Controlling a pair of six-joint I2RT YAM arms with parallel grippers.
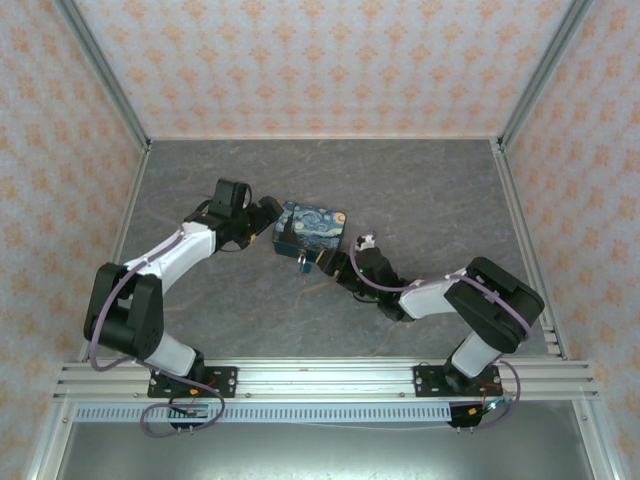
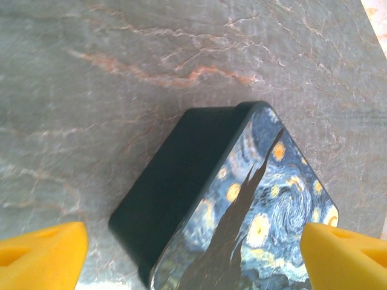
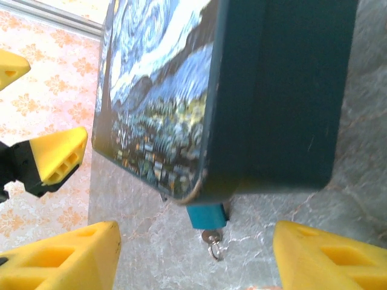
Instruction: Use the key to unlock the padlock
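**Mid-tabletop: tiny padlock on the tin, both grippers wide**

Near the middle of the tabletop [image 1: 420, 190], on the tin's side that faces the near edge, sits the padlock [image 1: 300, 263]. It is tiny and blue-green, much smaller than the tin. The right wrist view shows the padlock [image 3: 204, 214] touching the tin's dark side wall, near the wall's middle. A small silver key [image 3: 211, 235] pokes out of the padlock's end, w/ a little ring [image 3: 214, 250] hanging off it. Can't tell if the padlock is locked or not.

The tin [image 1: 311, 226] is a dark-blue box w/ swirls and yellow dots painted on its lid. It lies flat on the grey stone-look top, about halfway btw the left and right edges.

R gripper [image 1: 338, 263] is just beside the padlock, on the side toward the right edge. Its yellow fingers [image 3: 329, 254] are spread wide and hold nothing. Padlock and key show btw them, not touching.

L gripper [image 1: 268, 222] is at the tin's end toward the left edge. Its yellow fingers [image 2: 42, 254] are spread wide too, w/ the tin [image 2: 181, 181] btw them. Can't tell if they touch it.
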